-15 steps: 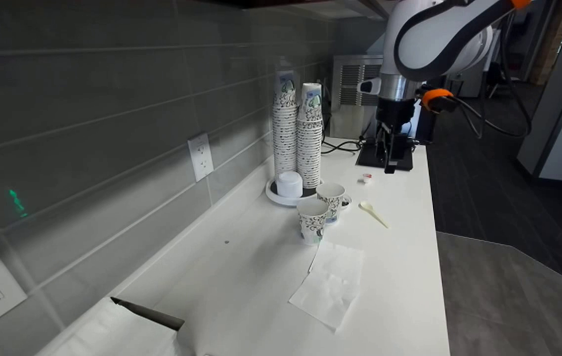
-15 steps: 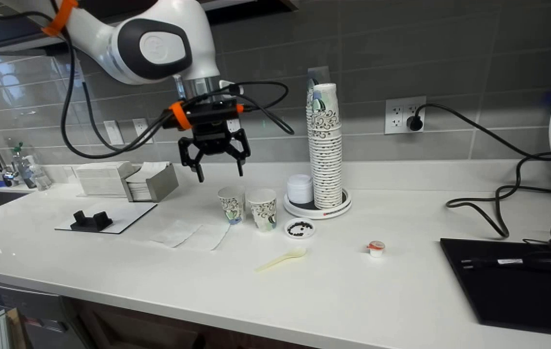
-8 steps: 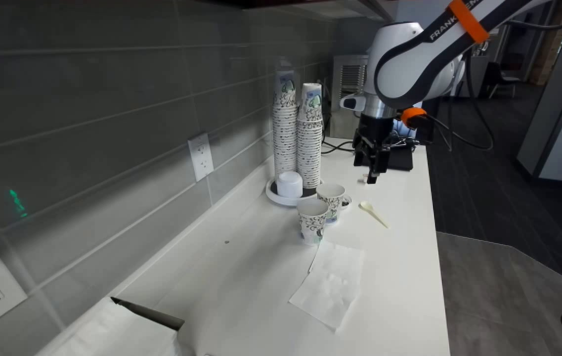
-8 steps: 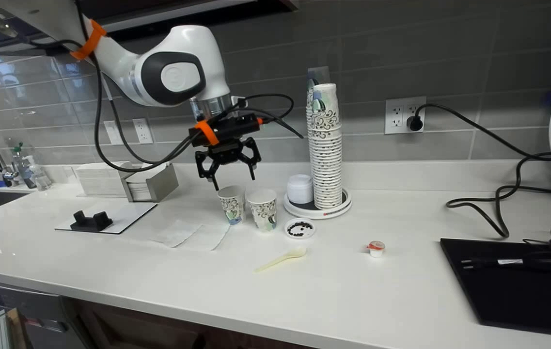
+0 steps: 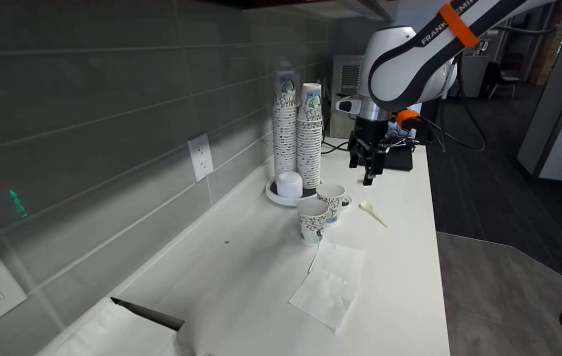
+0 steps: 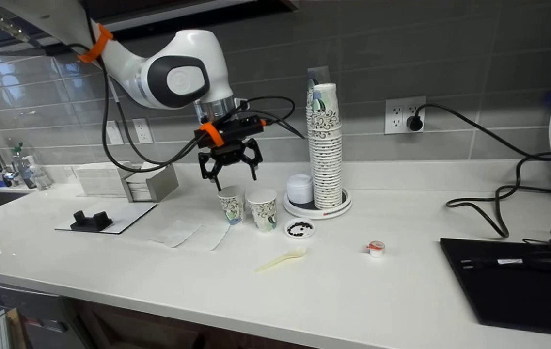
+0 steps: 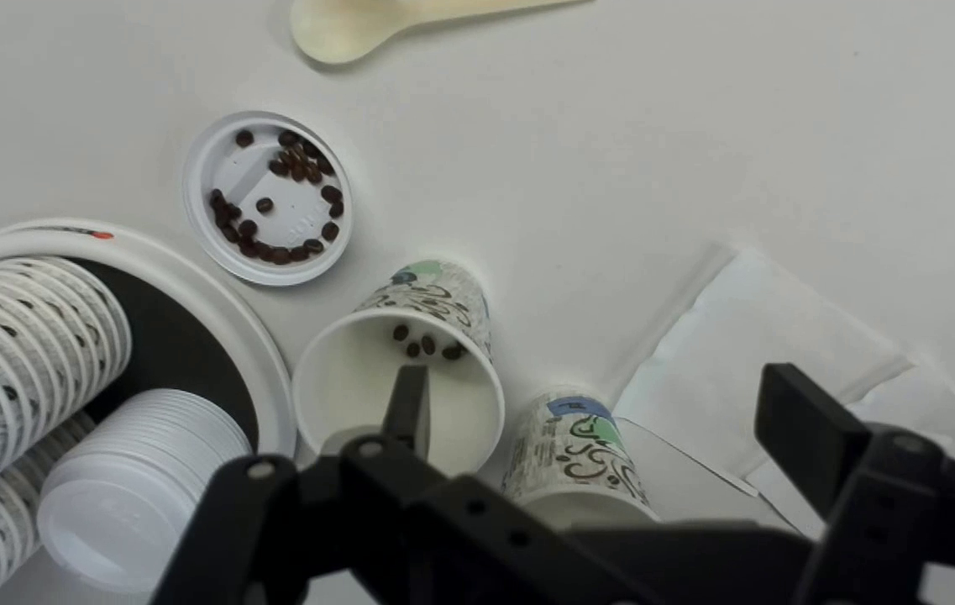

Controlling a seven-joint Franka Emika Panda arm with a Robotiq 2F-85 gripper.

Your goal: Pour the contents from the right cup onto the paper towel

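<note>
The right cup (image 6: 262, 209) is a patterned paper cup standing upright on the counter. It also shows in an exterior view (image 5: 332, 203) and the wrist view (image 7: 443, 294). Its contents, several dark beans (image 7: 428, 344), lie at the bottom. The near-identical left cup (image 6: 232, 206) stands close beside it. The white paper towel (image 6: 207, 236), creased or in two pieces, lies flat by the left cup; it also shows in the wrist view (image 7: 754, 344). My gripper (image 6: 236, 182) is open and empty, raised above the counter. In the wrist view one fingertip (image 7: 411, 403) overlaps the right cup's mouth.
A white lid (image 6: 299, 229) with more beans lies beside the right cup. Tall cup stacks (image 6: 327, 150) and stacked lids (image 6: 299, 189) stand on a round tray behind. A spoon (image 6: 280, 260) and creamer pod (image 6: 375, 248) lie nearer the front. A napkin holder (image 6: 161, 184) stands left.
My open gripper has moved down and to the right in the view facing the wall, and toward the cups in the view along the counter. It slowed in the last half second. The objects have not moved.
</note>
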